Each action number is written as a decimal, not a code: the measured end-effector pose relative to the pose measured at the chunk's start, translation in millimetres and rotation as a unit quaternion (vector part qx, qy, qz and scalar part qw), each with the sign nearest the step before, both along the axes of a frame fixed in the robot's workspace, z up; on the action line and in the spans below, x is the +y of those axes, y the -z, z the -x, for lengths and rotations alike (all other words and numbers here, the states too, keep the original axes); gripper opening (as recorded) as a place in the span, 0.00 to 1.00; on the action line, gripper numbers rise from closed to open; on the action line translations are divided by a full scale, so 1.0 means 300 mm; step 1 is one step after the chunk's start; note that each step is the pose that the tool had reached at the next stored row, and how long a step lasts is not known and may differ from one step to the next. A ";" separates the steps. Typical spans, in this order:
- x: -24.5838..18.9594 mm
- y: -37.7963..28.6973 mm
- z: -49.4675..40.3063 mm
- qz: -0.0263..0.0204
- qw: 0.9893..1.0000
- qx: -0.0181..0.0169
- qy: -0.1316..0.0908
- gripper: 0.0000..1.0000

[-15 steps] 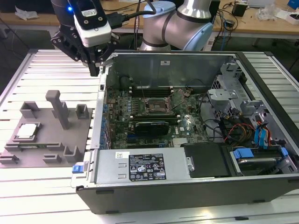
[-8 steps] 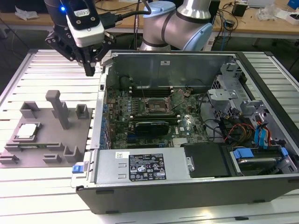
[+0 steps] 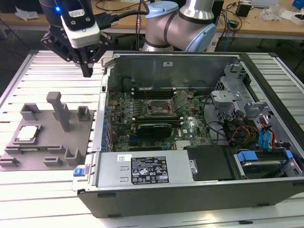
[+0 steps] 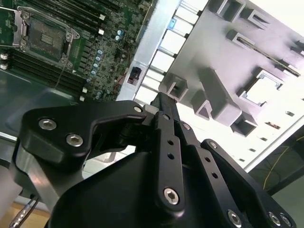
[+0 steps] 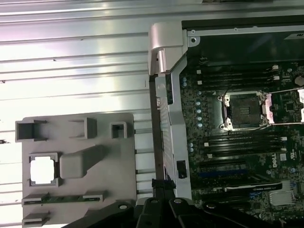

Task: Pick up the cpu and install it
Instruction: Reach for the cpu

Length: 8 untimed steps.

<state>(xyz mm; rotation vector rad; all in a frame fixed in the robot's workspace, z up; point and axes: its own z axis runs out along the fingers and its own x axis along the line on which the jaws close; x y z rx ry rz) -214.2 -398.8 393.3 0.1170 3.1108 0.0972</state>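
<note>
The cpu (image 3: pixel 27 133) is a small silver-grey square chip lying flat in a recess of the grey fixture plate (image 3: pixel 52 142), at the exterior view's left. Both wrist views show the cpu (image 4: pixel 262 90) (image 5: pixel 42 170) in that recess. My gripper (image 3: pixel 88 70) hangs well above the slatted table, between the fixture and the open computer case. Its black fingers are pressed together with nothing between them, also seen in the second wrist view as the gripper (image 4: pixel 164 102). The empty socket (image 3: pixel 156 107) (image 5: pixel 244 110) (image 4: pixel 46 35) on the motherboard has its retention frame open.
The open computer case (image 3: pixel 190 190) fills the middle and the exterior view's right, its metal side wall (image 3: pixel 102 114) rising between fixture and motherboard. A tall grey post (image 3: pixel 59 109) and small brackets stand on the fixture. Cables and drives (image 3: pixel 251 137) crowd the case's far side.
</note>
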 end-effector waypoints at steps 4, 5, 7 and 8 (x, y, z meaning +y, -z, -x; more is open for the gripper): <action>0.000 0.000 0.018 -0.002 1.000 0.000 0.000 0.11; 0.000 0.000 0.026 -0.002 1.000 0.000 0.000 0.11; 0.000 0.000 0.038 -0.003 1.000 -0.001 0.000 0.11; 0.000 0.000 0.045 -0.003 1.000 -0.001 0.000 0.11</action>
